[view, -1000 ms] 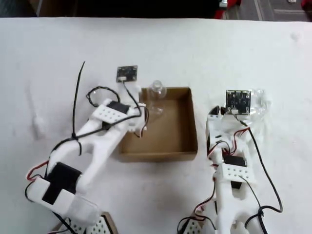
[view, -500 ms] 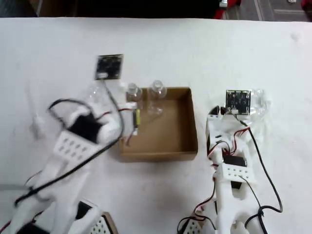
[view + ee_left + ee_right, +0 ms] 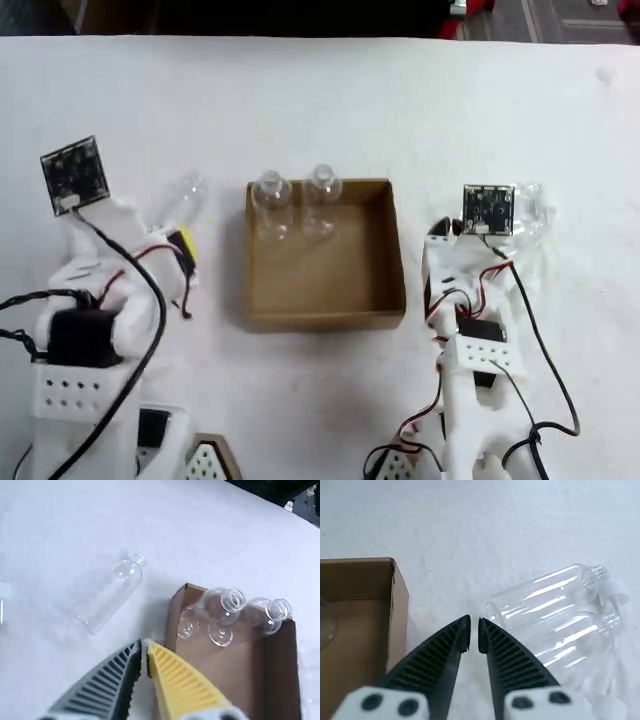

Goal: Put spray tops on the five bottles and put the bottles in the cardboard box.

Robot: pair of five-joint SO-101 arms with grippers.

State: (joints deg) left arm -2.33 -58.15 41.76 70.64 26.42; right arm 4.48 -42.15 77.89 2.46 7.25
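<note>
Upright in cardboard box (image 3: 330, 285), against its far wall: 2 clear bottles. Corner bottle (image 3: 270, 203) in far-left corner, mid bottle (image 3: 321, 196) just beside it, approx halfway along same wall. Necks of both open, seen plainly from left wrist cam. Box approx centre of white table (image 3: 400, 100), between the 2 arms. Left of box, on table: third bottle (image 3: 186, 197), on its side, neck open & aimed toward far edge of table, apart from box wall. Close by, left gripper (image 3: 142, 647): grey & yellow fingers pressed nearly together, nothing held, tips over table beside box's left wall & short of third bottle. Right of box, on table: fourth bottle (image 3: 540, 592) & fifth bottle (image 3: 570, 640), both on their sides, side by side & touching, necks aimed away from box. White spray top (image 3: 615, 591) just beside fourth bottle's neck; can't tell whether fitted or loose. Right gripper (image 3: 473, 636): black fingers closed to a thin slit, nothing held, tips over bare table between box's right wall & the bases of that pair, not touching either. Box's right wall & a bit of brown floor at edge of right wrist cam. Well left of third bottle, out past left arm: faint small white piece (image 3: 75, 255) on table, too washed out to ID.
</note>
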